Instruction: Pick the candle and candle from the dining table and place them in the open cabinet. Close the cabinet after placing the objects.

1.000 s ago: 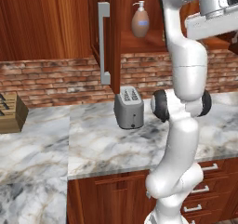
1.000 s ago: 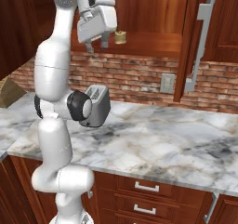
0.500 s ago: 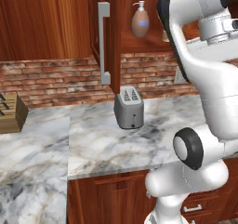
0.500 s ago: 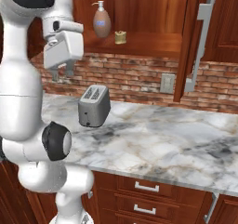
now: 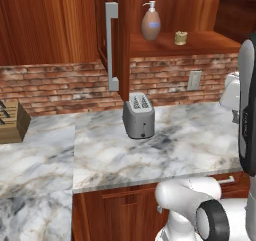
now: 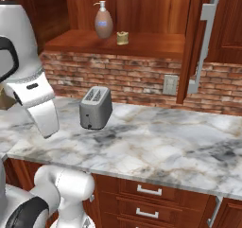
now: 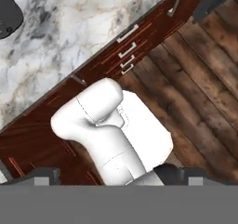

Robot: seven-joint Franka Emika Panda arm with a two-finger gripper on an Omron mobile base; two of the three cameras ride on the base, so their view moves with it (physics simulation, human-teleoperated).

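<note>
A short tan candle (image 5: 180, 37) (image 6: 122, 38) stands on the shelf of the open cabinet (image 5: 200, 44) (image 6: 151, 43), just right of a soap dispenser. The cabinet door (image 5: 121, 40) (image 6: 196, 38) stands swung out, its long silver handle facing me. In the hand view my gripper (image 7: 118, 179) is open, its fingertips (image 7: 44, 176) far apart and holding nothing, pointing down at the counter edge, drawers and wooden floor. The arm is folded low, well away from the shelf. The dining table is out of view.
A soap dispenser (image 5: 151, 21) (image 6: 103, 21) shares the shelf. A grey toaster (image 5: 138, 116) (image 6: 96, 107) sits on the marble counter (image 5: 190, 140) (image 6: 156, 146) under the cabinet. A knife block (image 5: 10, 120) stands at the far left. A brick backsplash runs behind the counter.
My arm has swung away from the cabinet shelf and folded down low beside the base. The candle stays on the shelf. The gripper has stayed open.
</note>
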